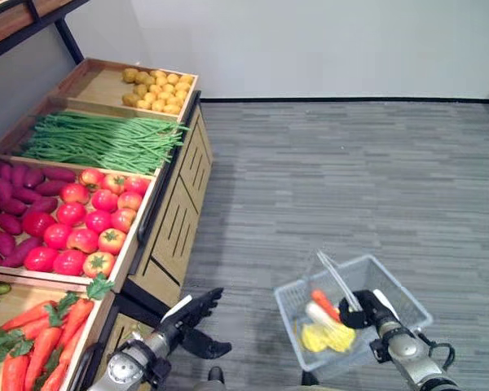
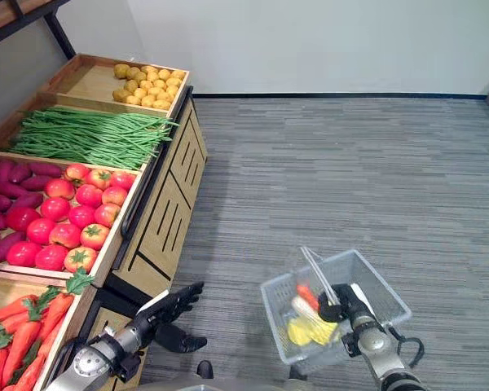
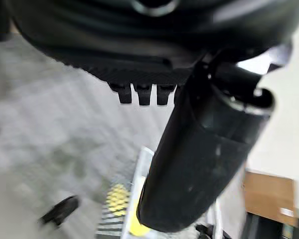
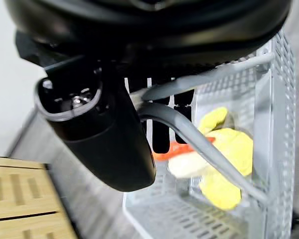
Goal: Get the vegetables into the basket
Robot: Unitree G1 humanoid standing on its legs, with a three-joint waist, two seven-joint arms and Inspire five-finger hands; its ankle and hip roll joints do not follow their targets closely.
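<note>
My right hand [image 1: 367, 310] curls around the handles [image 4: 199, 82] of the grey basket [image 1: 407, 300] (a cabbage and a carrot inside). My left hand [image 1: 197, 312] hangs relaxed beside the wooden stand [image 1: 175, 213] with tomatoes [image 1: 85, 218], above grey floor [image 1: 350, 171].

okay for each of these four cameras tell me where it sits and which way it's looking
Left eye view: on the head, looking down at the stand, floor and basket; both arms show.
Right eye view: beside it, same scene.
Left wrist view: on the left wrist, past the left robot hand toward the floor.
Right wrist view: on the right wrist, at the right robot hand gripping the handle.
Shared: every view shows the basket.
</note>
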